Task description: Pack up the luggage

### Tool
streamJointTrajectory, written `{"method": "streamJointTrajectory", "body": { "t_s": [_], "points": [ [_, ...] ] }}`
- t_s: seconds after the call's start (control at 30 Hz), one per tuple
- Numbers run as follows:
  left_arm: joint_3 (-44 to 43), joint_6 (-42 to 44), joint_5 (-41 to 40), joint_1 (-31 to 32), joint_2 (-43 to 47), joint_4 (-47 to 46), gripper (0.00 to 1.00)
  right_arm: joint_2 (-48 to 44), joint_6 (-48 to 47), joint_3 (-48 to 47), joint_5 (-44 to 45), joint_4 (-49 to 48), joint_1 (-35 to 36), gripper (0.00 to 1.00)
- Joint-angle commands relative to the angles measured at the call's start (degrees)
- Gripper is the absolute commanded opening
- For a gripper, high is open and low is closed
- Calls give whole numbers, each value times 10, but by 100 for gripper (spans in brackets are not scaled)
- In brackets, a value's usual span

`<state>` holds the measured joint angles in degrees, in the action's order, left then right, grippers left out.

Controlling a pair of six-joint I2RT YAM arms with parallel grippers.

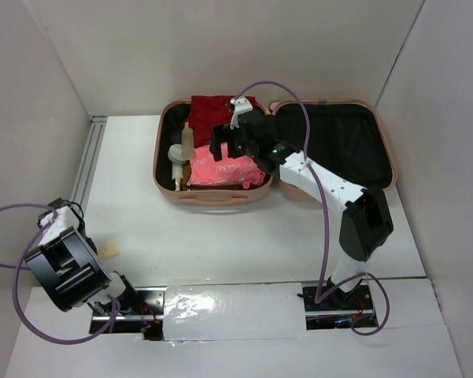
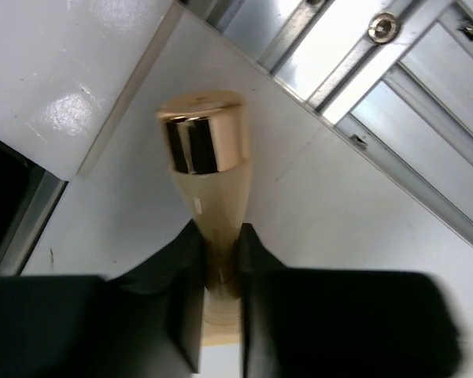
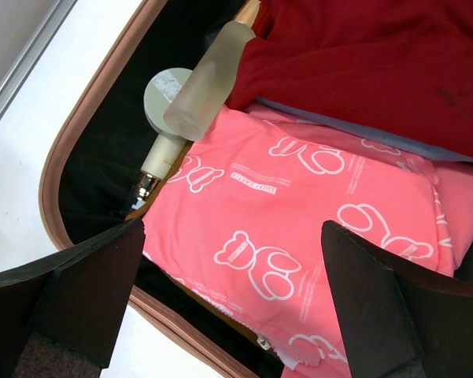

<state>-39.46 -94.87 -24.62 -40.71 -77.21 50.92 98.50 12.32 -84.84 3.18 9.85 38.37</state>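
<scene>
Currently, your large peach-pink hard-shell suitcase [image 1: 219, 197] lies open and flat in the upper centre of the top view, on the white table [image 1: 220, 236] near the back wall. Its left half holds the contents, and its right half shows black lining.

Contents, left half:
- A red fabric garment [image 1: 212, 110] sits toward the far edge.
- A pink plastic packet printed with white bears [image 1: 224, 169] lies just below the garment in frame, overlapped by it.
- A frosted glass bottle [image 3: 208, 79] lies along the left rim, resting across a pale tube with a round grey-green cap [image 3: 164, 94].

Your right gripper [image 1: 224, 150] hangs over the packet. In the right wrist view its fingers stand wide apart with nothing between them.

Your left gripper [image 2: 220, 268] sits at the lower left of the top view, well apart from the suitcase. Its fingers are clamped on a pale slender bottle with a shiny gold cap [image 2: 208, 189], and the cap points toward the top of the left wrist frame. You cannot tell whether this bottle touches the table.
</scene>
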Motion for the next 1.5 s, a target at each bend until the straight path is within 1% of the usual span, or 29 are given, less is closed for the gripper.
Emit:
{"method": "streamJointTrajectory", "body": {
  "t_s": [0.0, 0.03, 0.07, 0.13, 0.2, 0.23, 0.3, 0.33, 0.4, 0.43, 0.47, 0.53, 0.57, 0.6, 0.63, 0.67, 0.7, 0.73, 0.8, 0.83, 0.87, 0.93, 1.03, 1.1, 1.17, 1.3, 1.37, 1.4, 1.47],
  "points": [
    [12, 45, 6, -2, 14, -31, 17, -22, 1, -5, -5, -18, -6, 100],
    [12, 72, 14, -2, 14, -37, 10, -28, 9, 0, -5, -18, -6, 100],
    [12, 87, 23, -2, 21, -48, 0, -28, 14, 11, -5, -25, -13, 100],
    [-2, 124, 38, 5, 39, -65, 0, -47, 25, 21, -20, -33, -20, 100],
    [-10, 181, 54, 29, 58, -85, 0, -61, 46, 50, -27, -46, -29, 100],
    [-10, 201, 54, 65, 71, -107, 0, -78, 46, 61, -27, -57, -37, 100],
    [-32, 248, 54, 109, 111, -127, 0, -93, 60, 88, -21, -62, -45, 100],
    [-42, 266, 54, 153, 127, -153, 0, -109, 60, 95, -10, -62, -53, 100],
    [-48, 333, 71, 199, 179, -203, 0, -128, 65, 121, 3, -62, -61, 100],
    [-63, 357, 71, 248, 194, -229, 0, -151, 65, 132, 19, -68, -66, 100],
    [-71, 419, 86, 266, 207, -288, 0, -162, 65, 142, 26, -68, -73, 100],
    [-92, 469, 129, 316, 216, -333, 0, -199, 65, 169, 54, -73, -80, 100],
    [-121, 524, 152, 330, 216, -359, 0, -212, 70, 179, 67, -73, -87, 100],
    [-140, 536, 165, 347, 204, -377, 0, -224, 70, 197, 80, -73, -88, 100],
    [-162, 557, 176, 386, 170, -383, 0, -245, 70, 206, 106, -68, -101, 100],
    [-204, 591, 176, 409, 147, -383, 0, -254, 77, 212, 122, -68, -108, 100],
    [-227, 608, 176, 431, 122, -383, 0, -261, 84, 223, 135, -60, -115, 100],
    [-272, 633, 176, 468, 67, -377, 0, -271, 84, 223, 156, -49, -131, 100],
    [-312, 664, 168, 505, 14, -366, 0, -277, 95, 229, 164, -34, -152, 100],
    [-329, 674, 158, 534, -10, -361, 0, -283, 95, 234, 170, -20, -177, 100],
    [-357, 681, 147, 546, -51, -355, 0, -283, 102, 234, 170, -14, -190, 100],
    [-381, 713, 136, 560, -90, -355, 0, -295, 113, 245, 170, -7, -224, 100],
    [-446, 731, 129, 565, -165, -312, 0, -304, 126, 259, 188, 10, -255, 100],
    [-486, 751, 117, 565, -192, -273, 0, -309, 139, 259, 212, 34, -287, 100],
    [-498, 765, 117, 565, -208, -267, 0, -314, 153, 264, 236, 52, -312, 100],
    [-530, 823, 111, 565, -232, -249, 0, -326, 162, 286, 229, 46, -355, 100],
    [-549, 831, 128, 554, -242, -220, 14, -326, 162, 286, 236, 55, -362, 100],
    [-568, 837, 135, 549, -255, -210, 24, -326, 162, 280, 260, 61, -369, 100],
    [-580, 837, 135, 542, -268, -188, 34, -326, 162, 280, 284, 61, -374, 100]
  ]
}}
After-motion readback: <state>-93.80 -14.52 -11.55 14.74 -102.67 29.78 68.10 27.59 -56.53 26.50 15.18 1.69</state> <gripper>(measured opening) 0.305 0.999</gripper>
